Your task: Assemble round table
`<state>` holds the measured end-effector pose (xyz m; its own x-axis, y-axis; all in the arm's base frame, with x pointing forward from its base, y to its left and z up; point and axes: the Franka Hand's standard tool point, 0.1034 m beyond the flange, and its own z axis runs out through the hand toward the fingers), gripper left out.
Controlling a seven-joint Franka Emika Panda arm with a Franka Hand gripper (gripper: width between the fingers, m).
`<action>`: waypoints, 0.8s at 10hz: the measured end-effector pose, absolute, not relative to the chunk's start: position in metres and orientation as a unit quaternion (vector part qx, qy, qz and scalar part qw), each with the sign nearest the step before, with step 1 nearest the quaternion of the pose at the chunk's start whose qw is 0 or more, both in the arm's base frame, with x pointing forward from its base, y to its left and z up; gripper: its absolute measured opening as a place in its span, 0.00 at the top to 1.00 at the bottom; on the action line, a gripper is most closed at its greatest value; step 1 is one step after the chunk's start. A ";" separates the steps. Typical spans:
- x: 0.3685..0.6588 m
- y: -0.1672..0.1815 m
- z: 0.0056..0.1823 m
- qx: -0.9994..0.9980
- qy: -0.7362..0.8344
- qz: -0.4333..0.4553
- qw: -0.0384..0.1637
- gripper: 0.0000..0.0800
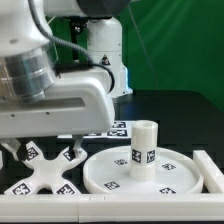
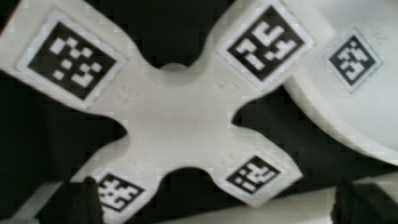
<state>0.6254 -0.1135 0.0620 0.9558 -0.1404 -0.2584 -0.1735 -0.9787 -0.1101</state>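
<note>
The tool (image 2: 217,198) stands with its two dark fingertips (image 2: 75,200) spread most of the way and has hold of nothing. In the wrist view they show as blurred shapes, one on either side of two arms of the part beneath. That part is the white plastic cross-shaped base piece (image 2: 178,105), which lies flat on the black tabletop (image 1: 185,125) straight under the tool, so the coming move looks like a plain descent rather than a sideways reach. The piece has no single long axis: its four tagged arms run on diagonals to the line between the fingertips, and the narrow waist at its centre seems the likeliest place to close on. In the exterior view the base piece (image 1: 45,175) sits at the lower left of the frame. Just beside it, toward the exterior view's right, is the large white plastic disc with a raised rim (image 1: 110,172). The short white cylindrical leg (image 1: 143,145) stands upright on the disc's middle.
</note>
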 end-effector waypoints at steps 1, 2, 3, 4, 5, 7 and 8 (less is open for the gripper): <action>0.624 -0.117 0.056 -0.987 0.075 0.128 0.066 0.19; 0.623 -0.120 0.050 -0.988 0.072 0.123 0.065 0.19; 0.623 -0.119 0.051 -0.988 0.071 0.123 0.066 0.19; 0.623 -0.119 0.051 -0.988 0.071 0.123 0.066 0.19; 0.623 -0.119 0.050 -0.987 0.071 0.124 0.066 0.19; 0.615 -0.120 0.042 -0.985 0.075 0.139 0.068 0.19; 0.612 -0.118 0.039 -0.984 0.081 0.145 0.067 0.19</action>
<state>0.6120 -0.1182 0.0395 0.9449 -0.1405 -0.2958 -0.1792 -0.9779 -0.1079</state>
